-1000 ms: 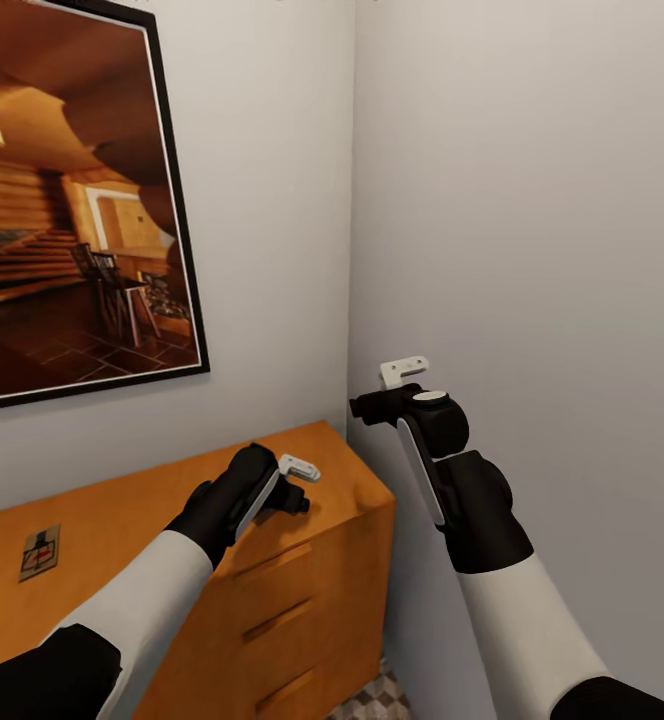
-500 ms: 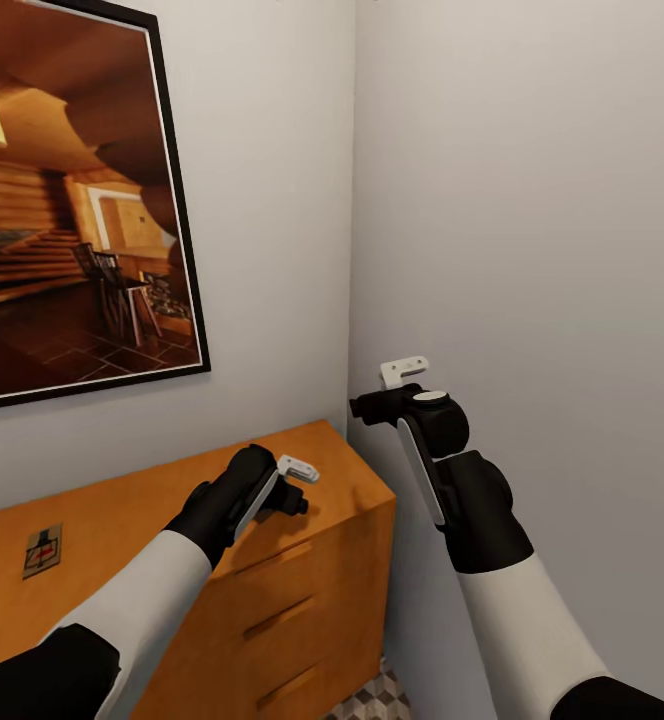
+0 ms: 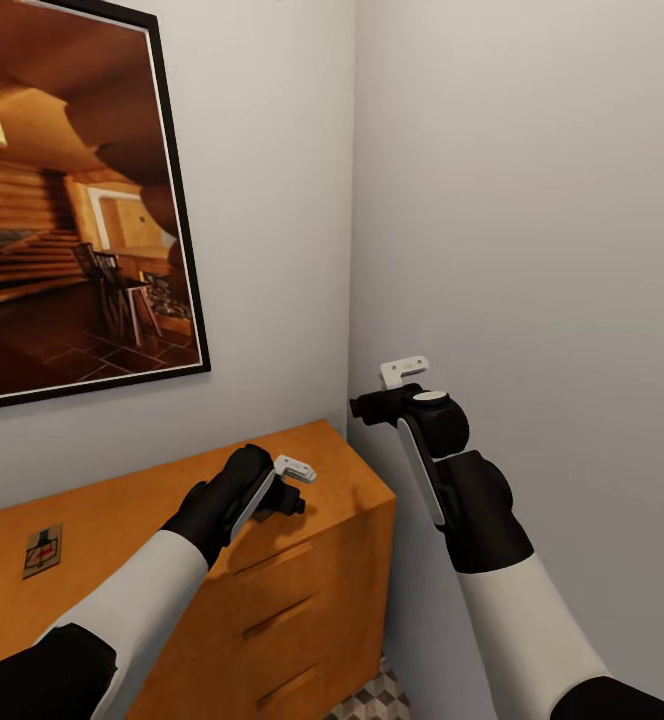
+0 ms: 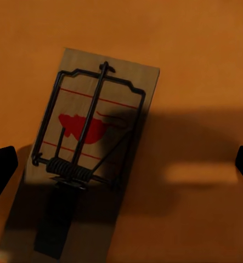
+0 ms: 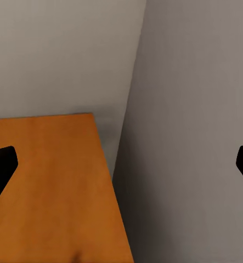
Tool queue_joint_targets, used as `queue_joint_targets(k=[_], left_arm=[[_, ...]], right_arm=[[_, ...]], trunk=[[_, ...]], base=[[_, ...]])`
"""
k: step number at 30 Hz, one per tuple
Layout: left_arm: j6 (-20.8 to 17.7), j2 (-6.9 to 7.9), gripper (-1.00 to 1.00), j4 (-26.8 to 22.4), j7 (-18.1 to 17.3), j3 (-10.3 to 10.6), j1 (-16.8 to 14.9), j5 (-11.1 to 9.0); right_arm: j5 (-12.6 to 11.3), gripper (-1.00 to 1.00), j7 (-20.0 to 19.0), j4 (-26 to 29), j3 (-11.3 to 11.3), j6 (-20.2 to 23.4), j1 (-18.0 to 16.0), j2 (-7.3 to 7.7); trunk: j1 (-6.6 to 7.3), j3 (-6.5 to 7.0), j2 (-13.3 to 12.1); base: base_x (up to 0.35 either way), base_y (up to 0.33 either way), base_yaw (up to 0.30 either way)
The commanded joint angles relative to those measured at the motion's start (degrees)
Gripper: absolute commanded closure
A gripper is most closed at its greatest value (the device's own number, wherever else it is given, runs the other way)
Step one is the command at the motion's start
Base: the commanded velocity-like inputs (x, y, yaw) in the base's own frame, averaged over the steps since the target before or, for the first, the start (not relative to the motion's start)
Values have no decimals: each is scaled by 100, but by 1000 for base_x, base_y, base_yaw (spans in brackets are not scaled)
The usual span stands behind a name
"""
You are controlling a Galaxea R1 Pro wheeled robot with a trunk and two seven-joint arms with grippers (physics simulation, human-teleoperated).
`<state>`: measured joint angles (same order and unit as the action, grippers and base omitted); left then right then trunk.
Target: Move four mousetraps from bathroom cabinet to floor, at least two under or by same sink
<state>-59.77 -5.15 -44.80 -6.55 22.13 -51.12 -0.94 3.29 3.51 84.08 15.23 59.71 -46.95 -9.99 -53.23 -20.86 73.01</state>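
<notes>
In the left wrist view a mousetrap (image 4: 91,148), a small wooden slab with a dark wire frame and a red mark, lies flat on the orange cabinet top (image 4: 198,66). My left gripper (image 4: 121,167) hangs open straight above it, and its dark fingertips (image 4: 0,170) stand far apart on either side of the trap. In the head view the left gripper (image 3: 292,490) hovers over the cabinet (image 3: 302,600) near its right end. A second mousetrap (image 3: 40,552) lies farther left on the top. My right gripper (image 3: 384,392) is open and empty, raised beside the corner of the walls.
A large framed picture (image 3: 72,200) hangs on the wall behind the cabinet. Grey walls meet in a corner (image 3: 352,250) right of the cabinet. A strip of cube-patterned floor (image 3: 377,700) shows in the narrow gap between cabinet and side wall.
My left gripper has edged slightly to the left over the cabinet top. The right arm has stayed put.
</notes>
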Motion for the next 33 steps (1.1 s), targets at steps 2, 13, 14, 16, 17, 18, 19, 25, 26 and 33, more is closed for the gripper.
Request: queue_joint_targets(k=[2,13,14,16,17,18,19,25,26,33], left_arm=[[-23,10,-100,-2,-5,10,-4,59],[-23,23,-100,-2,-5,10,-4,59],[-23,23,-100,-2,-5,10,-4,59],[-23,23,-100,-2,-5,10,-4,59],[-23,23,-100,-2,-5,10,-4,59],[-23,23,-100,-2,-5,10,-4,59],[-23,23,-100,-2,-5,10,-4,59],[-23,23,-100,-2,-5,12,-4,59],[-23,23,-100,-2,-5,11,-4,59],[-23,23,-100,2,-5,14,-4,57]], right_arm=[[31,-100,1,3,6,29,-6,-1],[31,-100,1,3,6,29,-7,-1],[31,-100,1,3,6,29,-5,-1],[31,-100,1,3,6,29,-6,-1],[31,-100,1,3,6,29,-6,-1],[31,-100,1,3,6,29,-6,-1],[31,-100,1,3,6,29,-7,-1],[31,-100,1,3,6,29,-7,-1],[31,-100,1,3,6,29,-7,-1],[35,-100,1,3,6,29,-4,-1]], trunk=[[0,-8,4],[0,-8,4],[0,-8,4],[0,-8,4],[0,-8,4],[0,-8,4],[0,-8,4],[0,-8,4],[0,-8,4],[0,-8,4]], base=[[0,0,0],[0,0,0],[0,0,0],[0,0,0],[0,0,0],[0,0,0],[0,7,0],[0,78,0],[0,100,0],[0,45,0]])
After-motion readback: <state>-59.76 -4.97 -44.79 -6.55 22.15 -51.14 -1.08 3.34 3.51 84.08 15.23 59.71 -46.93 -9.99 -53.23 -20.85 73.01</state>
